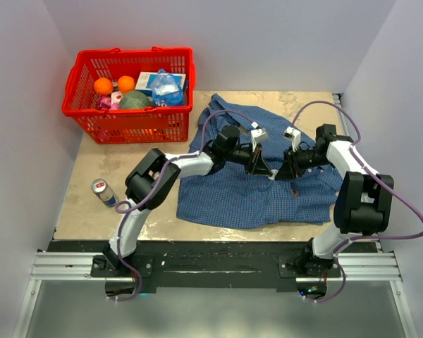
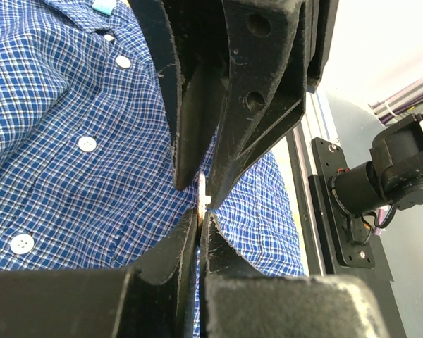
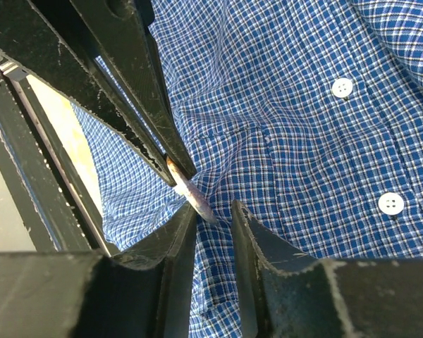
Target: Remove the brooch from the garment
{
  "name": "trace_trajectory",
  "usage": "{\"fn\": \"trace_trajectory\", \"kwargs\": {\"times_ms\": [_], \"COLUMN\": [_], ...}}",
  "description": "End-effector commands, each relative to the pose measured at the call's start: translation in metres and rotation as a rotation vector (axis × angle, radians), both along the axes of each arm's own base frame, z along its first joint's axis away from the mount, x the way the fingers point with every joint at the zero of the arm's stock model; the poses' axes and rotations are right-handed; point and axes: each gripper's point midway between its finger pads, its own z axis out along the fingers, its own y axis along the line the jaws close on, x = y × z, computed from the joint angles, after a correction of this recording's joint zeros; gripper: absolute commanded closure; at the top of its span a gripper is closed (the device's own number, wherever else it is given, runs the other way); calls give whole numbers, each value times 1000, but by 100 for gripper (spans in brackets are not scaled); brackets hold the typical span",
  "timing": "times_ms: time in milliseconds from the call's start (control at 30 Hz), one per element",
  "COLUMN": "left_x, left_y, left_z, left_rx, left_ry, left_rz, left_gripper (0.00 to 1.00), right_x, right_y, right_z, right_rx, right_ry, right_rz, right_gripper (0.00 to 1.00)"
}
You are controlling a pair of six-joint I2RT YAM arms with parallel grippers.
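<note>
Both arms meet mid-shirt, right half of the tan desk [image 1: 81, 218]. Left gripper [image 2: 199, 222] is clamped on the small whitish brooch [image 3: 190, 191], which sits edge-on in the blue fine-checked button-up shirt [image 3: 303, 141]. Right gripper [image 3: 213, 211] is barely apart, straddling the brooch's lower end. I reckon it's about to close on the brooch while left holds. In the top view the brooch shows between the fingertips, and the left wrist shows only a pale sliver.
</note>
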Motion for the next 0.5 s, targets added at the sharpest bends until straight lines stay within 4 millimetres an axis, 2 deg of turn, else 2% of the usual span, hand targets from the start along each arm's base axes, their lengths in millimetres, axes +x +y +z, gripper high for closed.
{"fn": "trace_trajectory", "kwargs": {"times_ms": [0,133,367,467], "left_x": [-19,-19,-18,-17], "left_y": [-3,-4,-4,-3], "left_z": [27,28,23,24], "left_rx": [-78,-80,-70,-71], "left_ry": [-54,-58,-57,-58], "left_rz": [-97,-100,-95,-92], "left_gripper": [100,100,100,100], "right_x": [20,21,14,10], "right_y": [2,2,9,11], "right_z": [15,15,22,23], "right_rx": [20,26,75,84], "right_ry": [-85,-73,-72,-64], "right_rz": [11,2,43,65], "right_gripper": [70,74,66,67]}}
